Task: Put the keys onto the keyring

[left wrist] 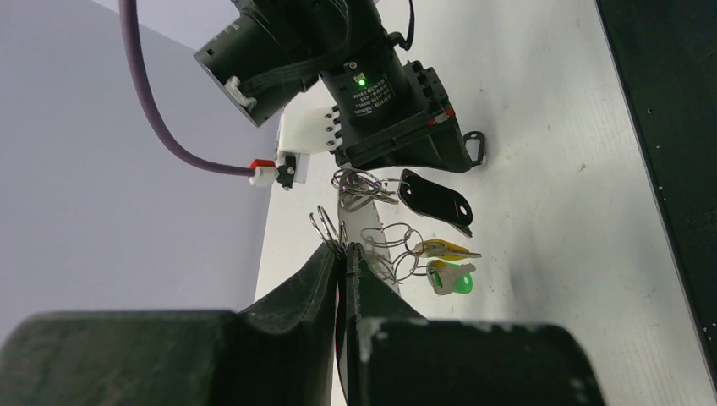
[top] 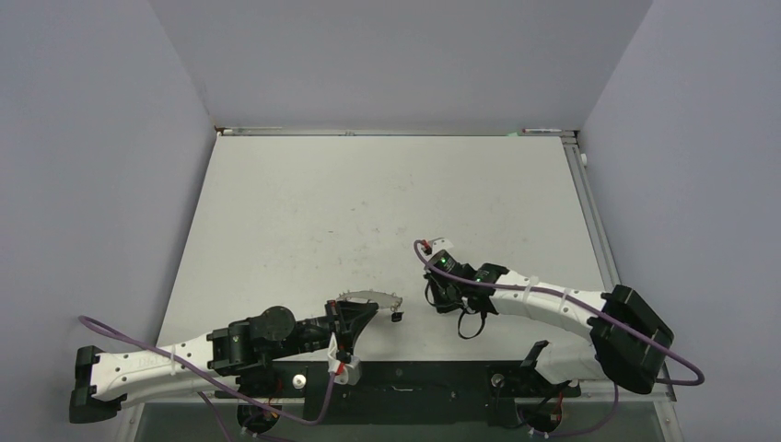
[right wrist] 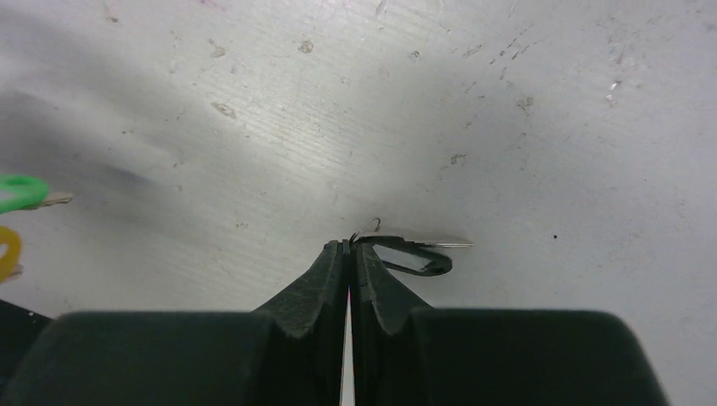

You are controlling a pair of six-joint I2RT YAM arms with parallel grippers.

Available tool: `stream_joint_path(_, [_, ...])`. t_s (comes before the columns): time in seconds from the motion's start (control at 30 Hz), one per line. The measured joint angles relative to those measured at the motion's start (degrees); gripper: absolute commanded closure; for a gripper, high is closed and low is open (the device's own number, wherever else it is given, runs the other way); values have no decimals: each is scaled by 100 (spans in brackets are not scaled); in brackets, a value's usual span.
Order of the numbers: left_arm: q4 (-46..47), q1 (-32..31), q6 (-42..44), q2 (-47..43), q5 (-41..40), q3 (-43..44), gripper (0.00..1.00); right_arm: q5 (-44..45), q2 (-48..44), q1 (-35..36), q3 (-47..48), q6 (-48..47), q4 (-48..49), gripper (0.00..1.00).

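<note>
Top external view showed the left gripper [top: 361, 311] close to the near edge of the desk [top: 304, 203], roughly midway between its left and right edges, clenched on the keyring [top: 368, 296]. The keyring appeared as a grey arc just beyond the fingertips, with a black-tagged key [top: 396, 316] at its right end. The right gripper [top: 433, 295] stood just to the right of the hoop, near it but apart, and pointed down at the desk.

Left wrist view showed the left fingers [left wrist: 317, 279] pressed together on thin metal wire. Beyond them several small wire rings [left wrist: 359, 182] bunched together, and three keys fanned out to one side. The black-tagged one lay farthest from the camera, just beside the right gripper's tip. A yellow-tagged key [left wrist: 444, 249] and a green-tagged key [left wrist: 452, 279] lay nearer, close together.

Right wrist view showed that gripper's jaws closed, with only a hairline between them. A thin metal blade [right wrist: 440, 244] with a black loop beside it lay on the desk against the tip of one finger. Whether the tips actually nipped it could not be told. Green and yellow tags sat at the left border of that view.
</note>
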Motion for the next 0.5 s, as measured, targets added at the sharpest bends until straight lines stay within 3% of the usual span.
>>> stream_joint_path(0.27, [2, 44, 7, -68, -2, 0, 100, -4, -844, 4, 675, -361, -396, 95])
stream_joint_path(0.5, [2, 63, 11, -111, -2, 0, 100, -208, -1032, 4, 1255, -850, -614, 95])
